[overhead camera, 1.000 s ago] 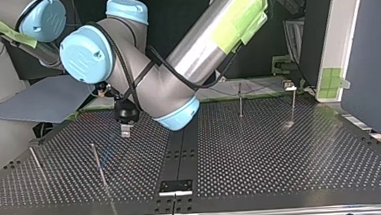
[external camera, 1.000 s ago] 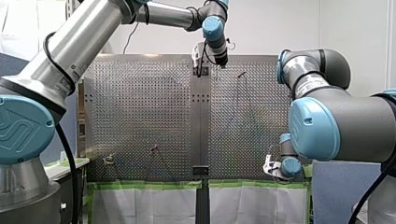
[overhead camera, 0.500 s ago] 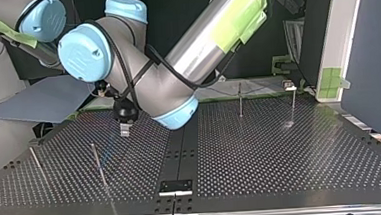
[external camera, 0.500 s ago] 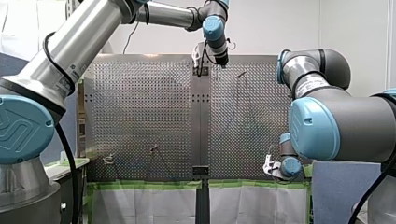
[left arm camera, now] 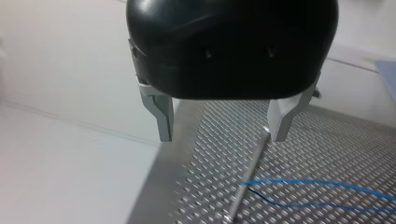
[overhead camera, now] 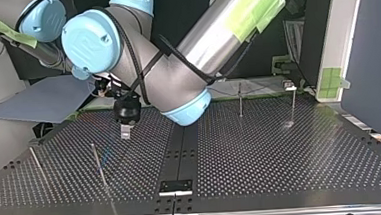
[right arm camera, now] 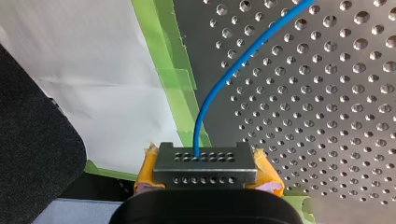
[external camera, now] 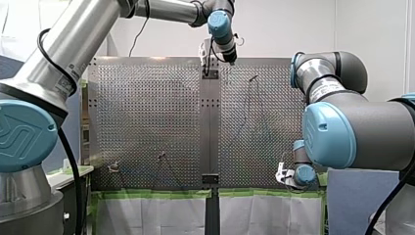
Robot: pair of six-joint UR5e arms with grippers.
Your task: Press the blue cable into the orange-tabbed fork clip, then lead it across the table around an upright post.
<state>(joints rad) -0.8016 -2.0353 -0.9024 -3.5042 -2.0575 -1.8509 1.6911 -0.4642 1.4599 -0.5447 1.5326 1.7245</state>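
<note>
At the post: the blue cable (left arm camera: 317, 182) meets the upright post (left arm camera: 250, 175) low on its shaft and runs off to one side of it over the table (left arm camera: 327, 144). Whether it wraps the post or only touches it, I cannot tell.
Above the post: the left gripper (left arm camera: 222, 137) hangs clear, jaws apart and holding nothing. The post stands ahead of and below them, much closer to one of the metal fingers (left arm camera: 163, 116) than to the other.
Cable's long axis: beside the post it lies roughly along the line from finger to finger, not across the gap. I judge a grasp there would need the wrist turned before coming down.
Well apart from the post: the right gripper (right arm camera: 205, 170), with yellow pads (right arm camera: 148, 171), has its jaws clamped on the cable's end by the green tape (right arm camera: 175, 79) at the table's edge. The cable leads from the jaws out over the table.
Nearer arm: the left is much nearer the post, so the routing there looks like its work.
Fork clip: I cannot make it out in any view, so seating cannot be judged.
</note>
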